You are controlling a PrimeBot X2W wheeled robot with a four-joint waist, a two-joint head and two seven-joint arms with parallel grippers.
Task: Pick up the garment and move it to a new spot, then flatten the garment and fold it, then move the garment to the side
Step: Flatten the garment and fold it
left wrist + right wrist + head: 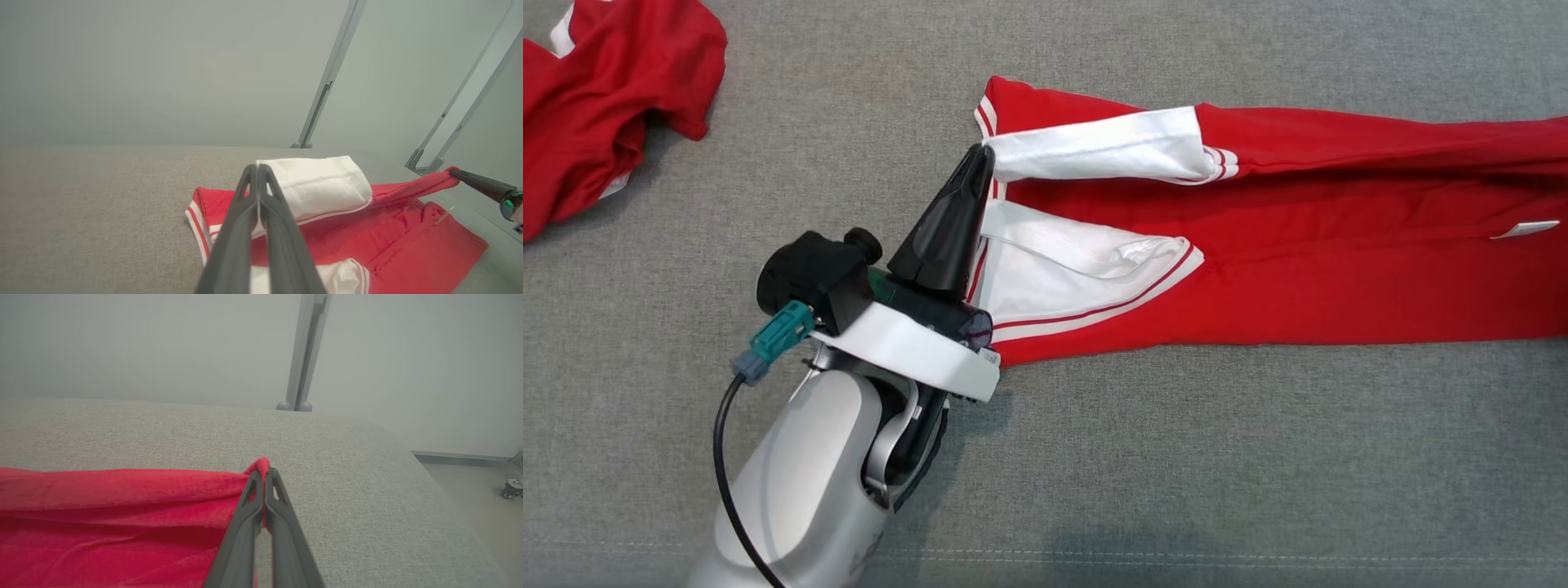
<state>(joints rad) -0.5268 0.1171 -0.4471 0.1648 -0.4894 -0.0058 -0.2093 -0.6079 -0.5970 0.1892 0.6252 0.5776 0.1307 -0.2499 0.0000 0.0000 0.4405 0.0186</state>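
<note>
Beneath me spreads the grey fabric-topped table (1176, 457). My left end effector (983, 157) is pressed together, pinching a white sleeve of the garment (1339, 269). It is red with striped cuffs and stretched long across the table. My right end effector (264, 472) pinches its red end. Beyond lie a crumpled red cloth (596, 106), a metal post (325, 85) and a pale wall (122, 343).

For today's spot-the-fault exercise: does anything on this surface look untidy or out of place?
On the garment, the lower sleeve is rumpled, its cuff bunched, while the upper sleeve is held up by my left end effector. A second garment, also red, sits crumpled at the head view's upper left.
</note>
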